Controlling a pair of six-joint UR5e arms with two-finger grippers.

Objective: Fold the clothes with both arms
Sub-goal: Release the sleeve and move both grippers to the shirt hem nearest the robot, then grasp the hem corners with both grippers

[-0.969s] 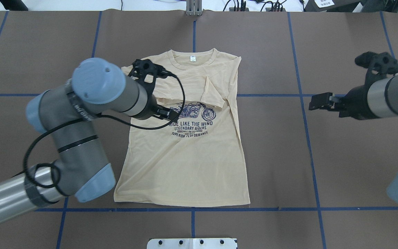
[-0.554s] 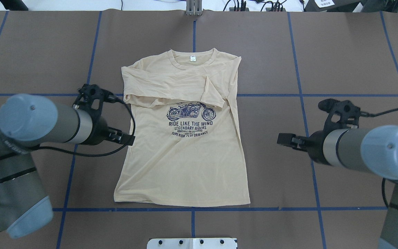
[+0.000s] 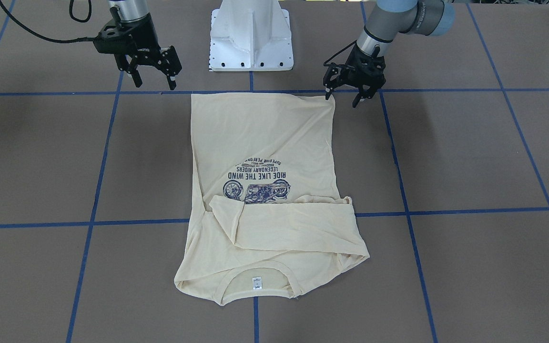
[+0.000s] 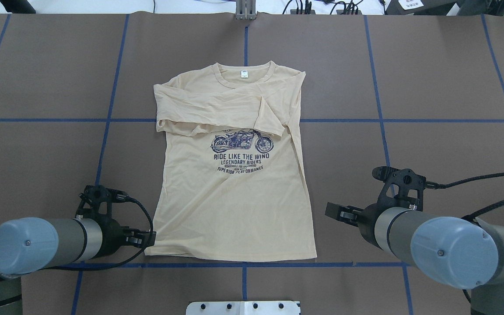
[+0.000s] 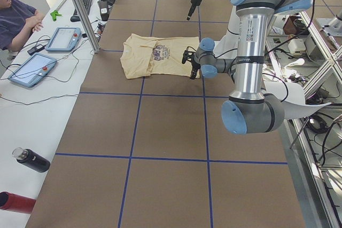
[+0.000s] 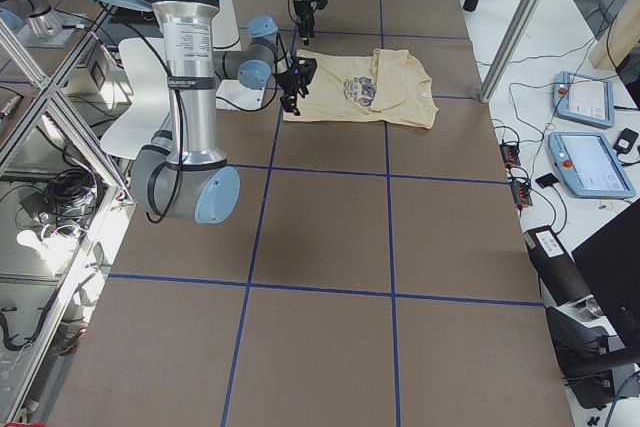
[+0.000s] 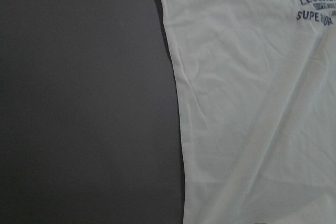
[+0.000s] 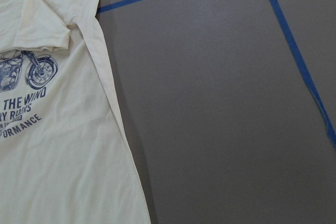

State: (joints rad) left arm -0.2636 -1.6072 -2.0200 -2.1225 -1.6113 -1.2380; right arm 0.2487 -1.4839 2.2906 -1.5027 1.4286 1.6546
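At the shirt hem, our left gripper sits just by its corner, the right gripper farther off, both open-jawed.

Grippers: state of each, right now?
Left gripper: jaws open, empty, by the shirt hem corner.
Right gripper: jaws open, holding nothing.

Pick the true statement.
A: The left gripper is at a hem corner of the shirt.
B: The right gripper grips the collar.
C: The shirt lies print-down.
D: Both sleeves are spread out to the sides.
A: the left gripper hangs open right at a hem corner of the shirt, while the right gripper is off the cloth.
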